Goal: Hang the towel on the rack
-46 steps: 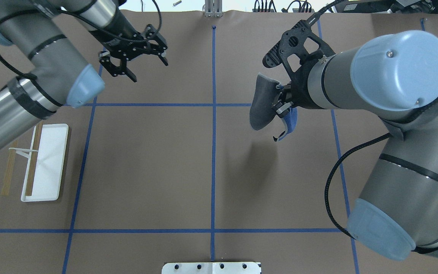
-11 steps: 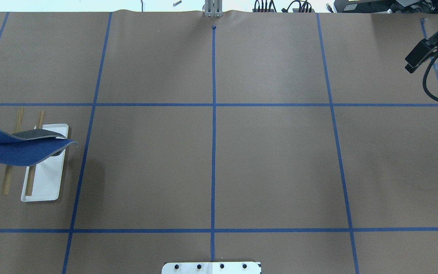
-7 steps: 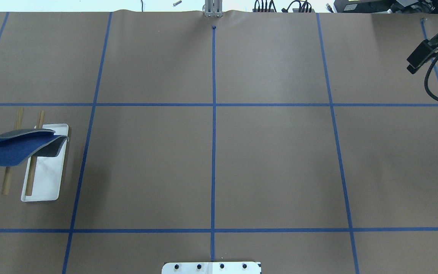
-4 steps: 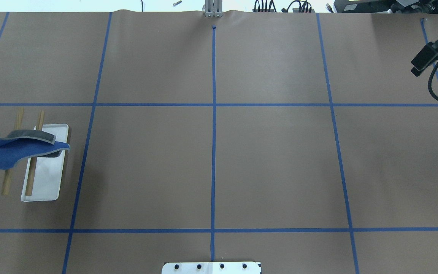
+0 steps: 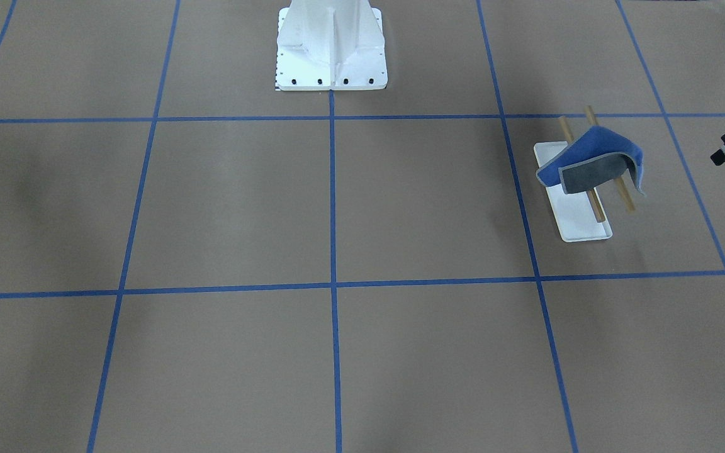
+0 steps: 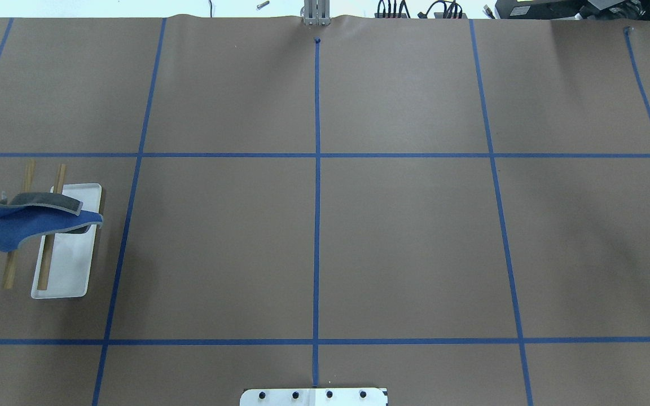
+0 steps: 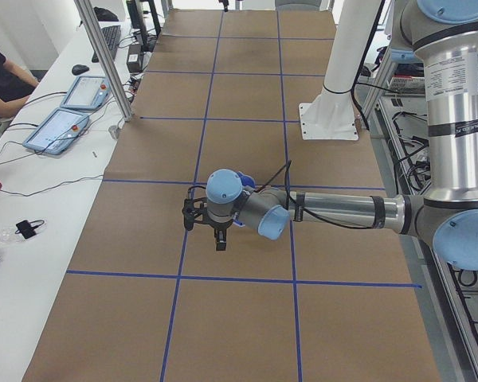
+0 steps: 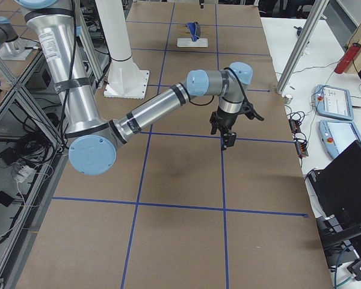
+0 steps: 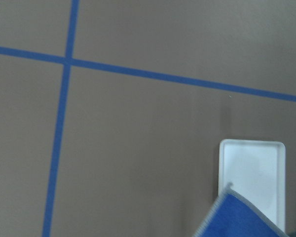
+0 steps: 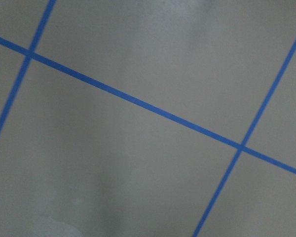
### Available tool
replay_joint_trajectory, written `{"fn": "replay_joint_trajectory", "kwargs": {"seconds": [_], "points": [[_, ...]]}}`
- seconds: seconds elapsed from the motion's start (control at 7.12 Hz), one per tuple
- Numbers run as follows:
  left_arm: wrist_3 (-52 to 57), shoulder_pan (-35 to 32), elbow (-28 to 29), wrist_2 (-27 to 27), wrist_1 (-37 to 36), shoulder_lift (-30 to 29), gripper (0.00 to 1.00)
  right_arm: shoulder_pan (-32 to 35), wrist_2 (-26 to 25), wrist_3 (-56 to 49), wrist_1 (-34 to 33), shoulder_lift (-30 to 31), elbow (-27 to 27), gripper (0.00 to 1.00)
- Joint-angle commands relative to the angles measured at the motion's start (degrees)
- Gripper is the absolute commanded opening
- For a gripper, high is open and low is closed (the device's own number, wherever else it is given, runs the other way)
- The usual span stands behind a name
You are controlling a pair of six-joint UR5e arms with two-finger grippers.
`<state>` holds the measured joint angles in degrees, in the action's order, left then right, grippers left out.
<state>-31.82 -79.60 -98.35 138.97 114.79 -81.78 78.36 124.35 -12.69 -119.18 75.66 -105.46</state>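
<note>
The towel [image 6: 26, 223], blue with a grey flap folded on top, lies draped across the rack's two tan bars [image 6: 12, 265] over the white tray [image 6: 65, 270] at the table's left. It shows the same way in the front view [image 5: 595, 157], with the tray [image 5: 579, 223] below it. The left wrist view shows a towel corner [image 9: 237, 219] and the tray [image 9: 251, 168], but no fingers. My left gripper [image 7: 217, 241] points down near the rack, free of the towel. My right gripper [image 8: 224, 142] hangs empty over bare table. Both are open.
The white robot pedestal [image 5: 331, 50] stands at the middle of the near edge. Blue tape lines grid the brown table. An operator's bench with tablets [image 7: 64, 127] runs along the far side, with an aluminium post [image 8: 301, 42] at the table edge.
The towel, first held by the right gripper at mid-table, now hangs on the rack. Its left end has come in from the view's edge and sagged. The right arm has slid off to the right.
</note>
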Motion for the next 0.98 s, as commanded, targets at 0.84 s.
{"fn": "replay_joint_trajectory", "kwargs": {"seconds": [0.84], "points": [[21.6,-6.0,8.1,-1.0,-13.5,-7.4,0.98,13.8,10.8,-5.9,23.1,11.5,20.0,1.00]]}}
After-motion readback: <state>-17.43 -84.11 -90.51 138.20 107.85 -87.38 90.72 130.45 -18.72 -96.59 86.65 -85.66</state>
